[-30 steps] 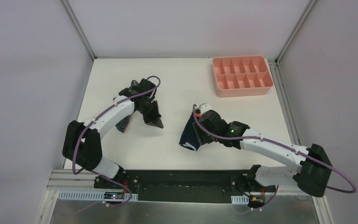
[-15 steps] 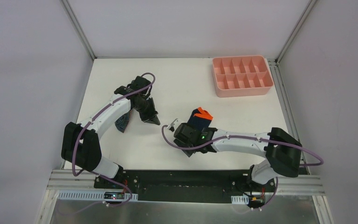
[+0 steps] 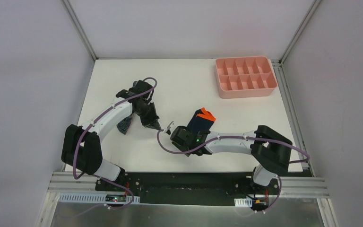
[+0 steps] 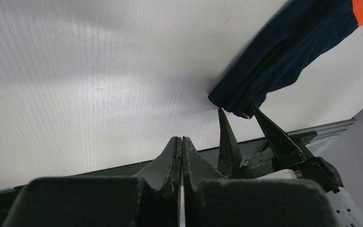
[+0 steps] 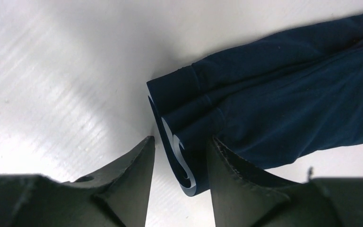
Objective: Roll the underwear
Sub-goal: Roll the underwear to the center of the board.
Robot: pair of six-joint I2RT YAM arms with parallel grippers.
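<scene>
The navy underwear [image 3: 200, 121] with orange trim lies folded into a narrow strip near the table's middle, orange end farthest from the arms. It also shows in the left wrist view [image 4: 283, 52] and the right wrist view [image 5: 288, 94]. My right gripper [image 3: 189, 133] is open at its near end; the fingertips [image 5: 181, 139] straddle the lettered waistband fold, one finger on each side. The striped underwear [image 3: 124, 124] lies partly under my left arm. My left gripper [image 3: 155, 126] is shut and empty [image 4: 182, 142], low over bare table to the left of the navy piece.
A pink compartment tray [image 3: 246, 92] stands at the far right corner. Metal frame rails run along the table's sides and near edge. The right gripper's fingers [image 4: 228, 142] show in the left wrist view, close ahead of my left gripper.
The right gripper let go of the navy underwear, which now lies on the table, and swung left to its near end. The left gripper moved slightly to the left.
</scene>
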